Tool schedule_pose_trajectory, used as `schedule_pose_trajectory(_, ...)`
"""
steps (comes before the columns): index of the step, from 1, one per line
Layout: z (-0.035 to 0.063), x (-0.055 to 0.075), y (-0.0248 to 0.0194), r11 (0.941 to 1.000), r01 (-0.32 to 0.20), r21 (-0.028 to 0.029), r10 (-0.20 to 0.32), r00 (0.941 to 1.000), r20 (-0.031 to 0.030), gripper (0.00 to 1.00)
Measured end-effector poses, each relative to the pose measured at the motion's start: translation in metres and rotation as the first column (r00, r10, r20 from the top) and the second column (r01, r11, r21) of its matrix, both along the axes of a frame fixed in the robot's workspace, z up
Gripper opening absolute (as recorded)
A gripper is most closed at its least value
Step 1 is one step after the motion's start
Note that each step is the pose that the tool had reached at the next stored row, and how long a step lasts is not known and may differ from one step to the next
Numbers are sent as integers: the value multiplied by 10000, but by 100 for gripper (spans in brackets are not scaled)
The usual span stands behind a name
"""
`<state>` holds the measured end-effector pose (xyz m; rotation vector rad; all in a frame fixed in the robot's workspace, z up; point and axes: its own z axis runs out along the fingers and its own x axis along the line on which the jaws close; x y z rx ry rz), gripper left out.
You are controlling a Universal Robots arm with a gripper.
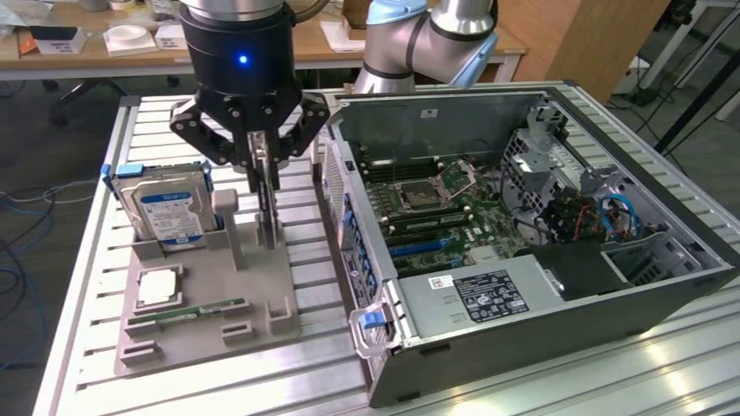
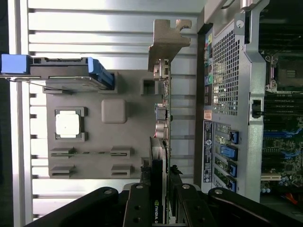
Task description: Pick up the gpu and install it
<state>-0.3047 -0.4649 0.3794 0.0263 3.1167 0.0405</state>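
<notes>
Light: bright, even, from overhead.
Glare: table [image 2: 113, 19] slats beyond the gripper [image 2: 160, 182] wash white.
Shadows: soft, faint beneath gripper.

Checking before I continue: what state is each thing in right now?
gripper: shut on gpu.
gpu: upright on edge, held above the fixture.
hard drive: upright in fixture.
CPU: flat in its recess.
RAM stick: on its long edge in fixture.
computer case: on its side, open.

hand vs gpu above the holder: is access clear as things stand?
Looks like yes. The hand sits straight above the gpu, which hangs upright above the gray holder, and its fingers appear closed on the card's top edge. The hard drive and PC case stand off to the sides.
</notes>
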Motion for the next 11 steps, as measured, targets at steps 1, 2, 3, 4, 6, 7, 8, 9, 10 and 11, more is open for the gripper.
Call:
schedule_pose_trajectory(1,1,3,0,10000,0,-1,0,10000,-1,26)
schedule_pose_trajectory(2,1,5,0,10000,-1,-1,1,10000,-1,26)
schedule_pose_trajectory(3,1,6,0,10000,-1,-1,1,10000,-1,26)
schedule_pose_trajectory(4,0,7,0,10000,-1,-1,1,10000,-1,26)
schedule_pose_trajectory(6,0,9,0,10000,0,0,0,10000,-1,26)
schedule_pose_trajectory(7,0,11,0,10000,-1,0,1,10000,-1,26)
schedule_pose_trajectory(8,1,12,0,10000,-1,-1,1,10000,-1,26)
schedule_pose_trajectory(9,0,15,0,10000,-1,0,1,10000,-1,26)
schedule_pose_trajectory(10,1,18,0,10000,-1,-1,1,10000,-1,26)
schedule_pose_trajectory(11,1,20,0,10000,-1,-1,1,10000,-1,26)
